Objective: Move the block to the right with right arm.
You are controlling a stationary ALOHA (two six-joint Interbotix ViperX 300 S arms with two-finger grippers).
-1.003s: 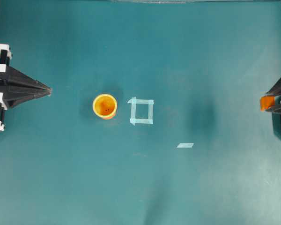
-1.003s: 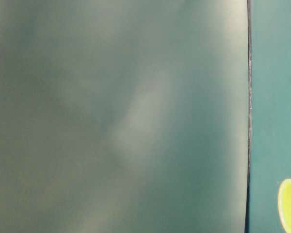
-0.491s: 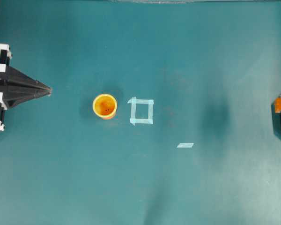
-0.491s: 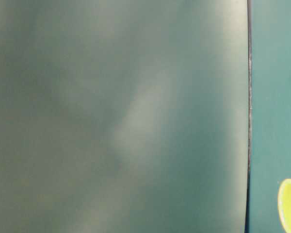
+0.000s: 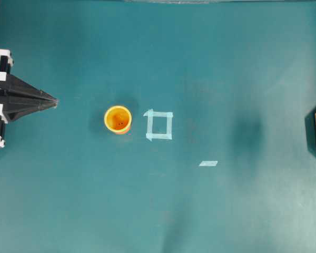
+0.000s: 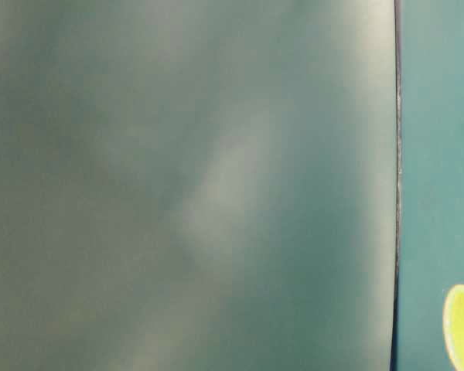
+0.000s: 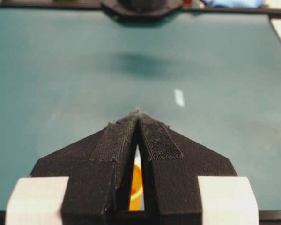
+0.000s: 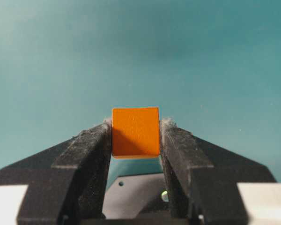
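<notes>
Your right gripper (image 8: 136, 133) clamps the small orange cube block (image 8: 136, 132) at the teal table's (image 5: 200, 63) right edge; your left gripper's (image 7: 137, 115) fingers meet.

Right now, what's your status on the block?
Right pincer shut on block, at the table's far right edge. Left pincer shut, parked left. Cup mid-table, well clear of it.

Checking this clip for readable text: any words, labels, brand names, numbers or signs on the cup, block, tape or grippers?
None can be read.
The cup: no print.
The block in the right gripper: plain orange face.
The tape square and tape strip: blank.
The left gripper: black fingers, white brackets, no lettering.
</notes>
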